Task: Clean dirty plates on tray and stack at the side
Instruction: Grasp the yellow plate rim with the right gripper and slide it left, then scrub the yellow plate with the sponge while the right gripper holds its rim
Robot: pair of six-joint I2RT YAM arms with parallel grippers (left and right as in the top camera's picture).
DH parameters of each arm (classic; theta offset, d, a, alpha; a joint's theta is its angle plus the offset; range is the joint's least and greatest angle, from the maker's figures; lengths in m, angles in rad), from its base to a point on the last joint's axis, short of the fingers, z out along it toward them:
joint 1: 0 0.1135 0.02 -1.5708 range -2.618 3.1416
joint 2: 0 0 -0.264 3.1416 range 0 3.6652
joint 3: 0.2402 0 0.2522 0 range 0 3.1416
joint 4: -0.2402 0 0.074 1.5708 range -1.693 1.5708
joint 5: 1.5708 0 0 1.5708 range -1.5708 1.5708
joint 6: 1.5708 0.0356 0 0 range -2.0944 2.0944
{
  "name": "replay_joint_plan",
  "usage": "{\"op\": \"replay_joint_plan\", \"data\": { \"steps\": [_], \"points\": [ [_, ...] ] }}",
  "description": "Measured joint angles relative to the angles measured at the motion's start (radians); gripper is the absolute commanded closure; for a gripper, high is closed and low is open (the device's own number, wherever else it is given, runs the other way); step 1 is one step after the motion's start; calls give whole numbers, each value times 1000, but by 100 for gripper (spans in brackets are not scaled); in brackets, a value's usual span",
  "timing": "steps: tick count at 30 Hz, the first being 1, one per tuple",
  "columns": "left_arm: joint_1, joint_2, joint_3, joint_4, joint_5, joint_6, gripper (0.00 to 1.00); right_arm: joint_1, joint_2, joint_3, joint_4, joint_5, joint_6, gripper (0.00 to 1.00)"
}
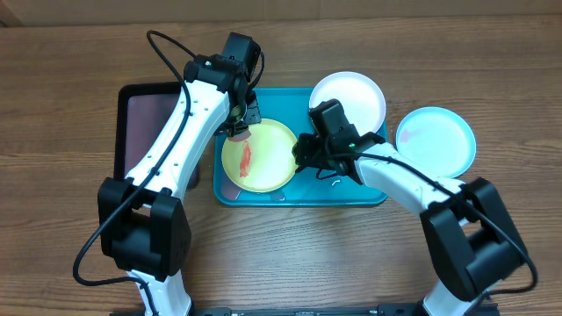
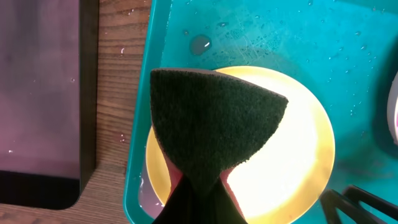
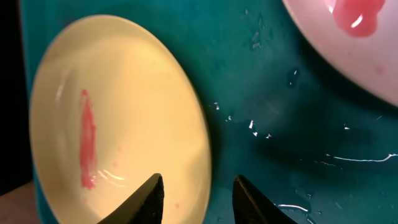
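The turquoise tray (image 1: 369, 189) lies in the middle of the counter (image 1: 70, 53), and a smaller black tray (image 1: 145, 123) lies just beside it on the left. The yellow-green plate (image 1: 272, 162) lies flat in the left half of the turquoise tray, with a long red smear (image 3: 87, 140) on its inside. The white plate (image 1: 351, 96) sits at the far right corner of this tray, its edge going over the rim, and it carries a red blob (image 3: 354, 14). The light blue plate (image 1: 436, 140) is on the counter, to the right of the tray and apart from it. It seems to have a faint pink mark, but the view is too pale to be sure.

The left tool (image 1: 239, 130) is clenched on a dark green sponge (image 2: 211, 124), which hangs over the far left edge of the yellow-green plate. I cannot tell if the sponge touches the plate. The right tool (image 3: 199, 199) is released: its two fingers stand apart, with the right rim of the yellow-green plate between them and not pinched. Water drops (image 3: 252, 127) shine on the tray floor near this rim.
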Motion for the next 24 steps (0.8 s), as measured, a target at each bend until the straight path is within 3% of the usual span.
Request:
{"op": "replay_joint_plan", "data": {
  "steps": [3, 10, 17, 24],
  "points": [
    [0, 0, 0, 0, 0, 0, 96, 0, 36, 0, 1, -8, -4, 72],
    [-2, 0, -4, 2, 0, 4, 96, 0, 76, 0, 23, -16, 44, 78],
    [-2, 0, -96, 45, 3, 4, 96, 0, 97, 5, 64, -57, 80, 93],
    [-2, 0, -196, 103, 44, 49, 96, 0, 107, 5, 92, -61, 98, 94]
  ]
}}
